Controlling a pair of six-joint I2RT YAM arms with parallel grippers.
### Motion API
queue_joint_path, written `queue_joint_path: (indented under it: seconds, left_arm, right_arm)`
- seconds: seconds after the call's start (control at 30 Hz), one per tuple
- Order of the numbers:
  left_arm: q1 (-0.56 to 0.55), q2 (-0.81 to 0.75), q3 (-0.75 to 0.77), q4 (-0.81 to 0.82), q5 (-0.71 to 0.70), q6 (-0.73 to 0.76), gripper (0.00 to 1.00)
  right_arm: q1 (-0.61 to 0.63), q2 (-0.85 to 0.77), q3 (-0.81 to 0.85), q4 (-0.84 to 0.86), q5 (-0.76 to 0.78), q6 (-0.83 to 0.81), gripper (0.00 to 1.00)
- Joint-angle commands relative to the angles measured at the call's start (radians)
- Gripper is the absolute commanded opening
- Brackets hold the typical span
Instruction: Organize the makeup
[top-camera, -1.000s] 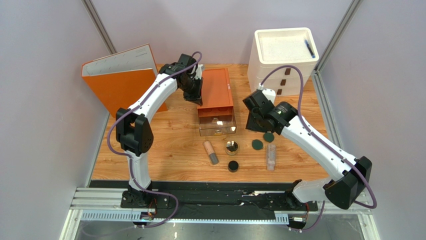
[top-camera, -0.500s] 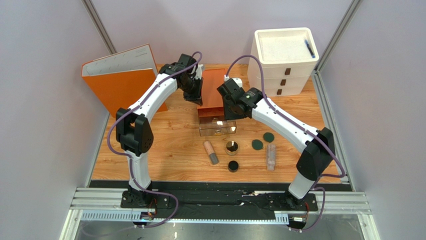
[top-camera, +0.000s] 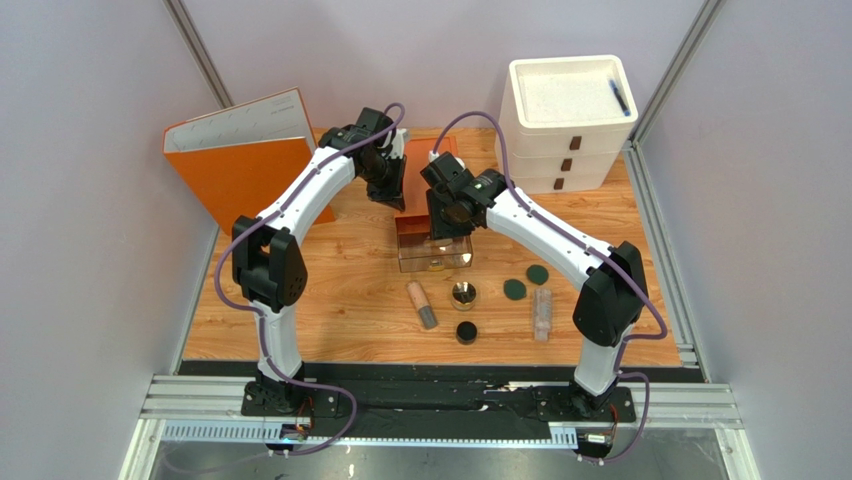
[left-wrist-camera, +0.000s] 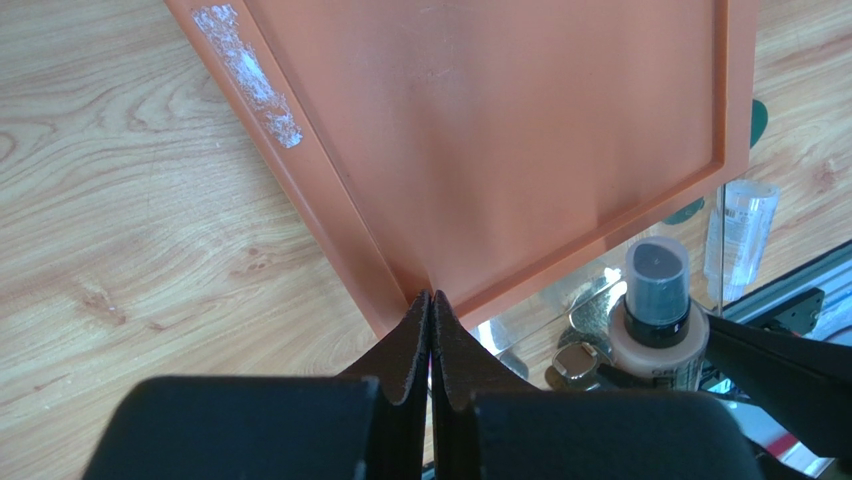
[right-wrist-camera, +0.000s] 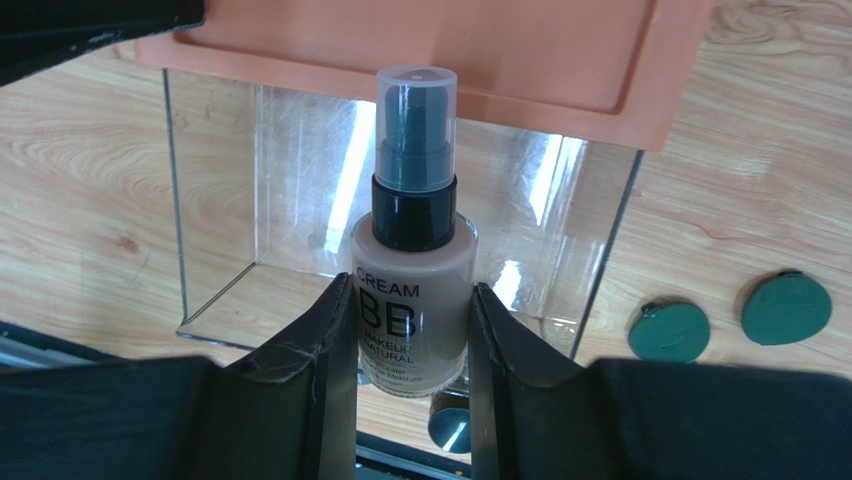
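Note:
My right gripper (right-wrist-camera: 413, 335) is shut on a beige BB cream bottle (right-wrist-camera: 413, 250) with a clear cap, held upright over the open clear box (top-camera: 410, 262). My left gripper (left-wrist-camera: 431, 300) is shut, its tips against the near corner of the box's raised orange lid (left-wrist-camera: 500, 130). A small gold-topped item (left-wrist-camera: 578, 365) lies inside the box. On the table in front lie a beige tube with grey cap (top-camera: 421, 305), a round gold jar (top-camera: 463, 295), a black pot (top-camera: 466, 331), two green discs (top-camera: 515, 290) (top-camera: 537, 273) and a slim bottle (top-camera: 541, 314).
A white drawer unit (top-camera: 568, 120) with a black pen (top-camera: 620, 97) on top stands at the back right. An orange binder (top-camera: 240, 160) leans at the back left. Purple walls close in both sides.
My right arm has swung left and away from the green discs to above the clear box, carrying the bottle. The left arm has stayed at the lid.

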Motion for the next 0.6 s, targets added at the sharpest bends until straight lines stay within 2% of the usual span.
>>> queue_joint_path:
  seconds: [0.0, 0.1, 0.2, 0.47, 0.53, 0.57]
  left_arm:
    - [0.012, 0.050, 0.002, -0.109, -0.104, 0.048, 0.00]
    - [0.012, 0.053, 0.007, -0.111, -0.104, 0.048, 0.00]
    - [0.012, 0.053, 0.005, -0.111, -0.103, 0.048, 0.00]
    - [0.012, 0.050, 0.001, -0.111, -0.106, 0.050, 0.00]
    - [0.010, 0.048, -0.001, -0.109, -0.107, 0.050, 0.00]
    - [0.010, 0.047, -0.001, -0.109, -0.106, 0.048, 0.00]
  right_arm:
    - [0.008, -0.043, -0.005, 0.027, -0.061, 0.013, 0.37]
    - [0.008, -0.086, -0.038, 0.033, -0.024, 0.033, 0.49]
    - [0.008, -0.137, -0.057, 0.024, 0.048, 0.048, 0.55]
    - [-0.021, -0.319, -0.174, -0.071, 0.270, 0.158, 0.56]
    - [-0.049, -0.363, -0.278, -0.100, 0.278, 0.208, 0.56]
    - [-0.089, -0.390, -0.330, -0.112, 0.271, 0.241, 0.61]
